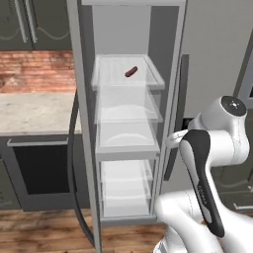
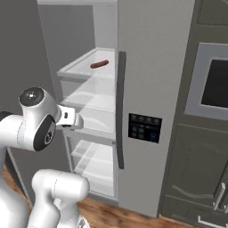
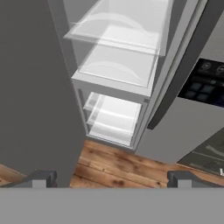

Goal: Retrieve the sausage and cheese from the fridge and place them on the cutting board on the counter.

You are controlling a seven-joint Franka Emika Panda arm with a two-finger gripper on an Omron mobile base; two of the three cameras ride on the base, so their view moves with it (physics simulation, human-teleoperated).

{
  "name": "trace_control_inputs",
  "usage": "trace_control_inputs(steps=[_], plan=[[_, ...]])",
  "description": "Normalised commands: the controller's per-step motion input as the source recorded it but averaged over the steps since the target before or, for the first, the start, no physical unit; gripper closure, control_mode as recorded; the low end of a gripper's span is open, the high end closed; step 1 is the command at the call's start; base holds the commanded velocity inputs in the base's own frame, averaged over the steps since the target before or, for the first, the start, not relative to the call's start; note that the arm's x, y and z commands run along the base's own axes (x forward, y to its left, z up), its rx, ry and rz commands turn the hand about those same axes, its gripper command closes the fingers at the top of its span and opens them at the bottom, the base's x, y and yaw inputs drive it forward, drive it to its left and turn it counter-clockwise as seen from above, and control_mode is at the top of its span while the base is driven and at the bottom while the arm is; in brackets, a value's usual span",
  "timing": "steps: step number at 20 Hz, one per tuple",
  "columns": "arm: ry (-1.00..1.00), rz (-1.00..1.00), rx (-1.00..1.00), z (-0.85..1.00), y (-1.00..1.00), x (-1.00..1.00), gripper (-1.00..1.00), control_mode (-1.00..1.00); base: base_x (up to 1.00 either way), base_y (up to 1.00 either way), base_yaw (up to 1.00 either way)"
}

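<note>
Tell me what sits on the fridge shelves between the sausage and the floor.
Nothing. The sausage lies alone on the top shelf of the fridge; the translucent shelves below it, down to the wooden floor, are bare, as the left base view and hand view show.

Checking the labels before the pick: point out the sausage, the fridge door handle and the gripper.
sausage (image 1: 131, 72): left base view, middle of its body, on the upper shelf.
fridge door handle (image 2: 120, 109): right base view, mid-length of the dark bar.
gripper (image 3: 112, 178): hand view, midway between the open fingertips.

fridge centre frame, left door swung open | sausage alone on top translucent shelf, upper centre | white arm lower right | stone top with oven front left
</note>
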Motion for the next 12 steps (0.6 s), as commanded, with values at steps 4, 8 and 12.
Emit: trace_control_inputs(steps=[4, 8, 12], plan=[[0.0, 0.0, 0.0, 0.0, 0.0, 0.0, -1.0, 1.0, 0.49, 0.11, -0.1], [0.0, 0.0, 0.0, 0.0, 0.0, 0.0, -1.0, 1.0, 0.38, 0.08, -0.11], [0.0, 0.0, 0.0, 0.0, 0.0, 0.0, -1.0, 1.0, 0.39, 0.14, -0.08]])
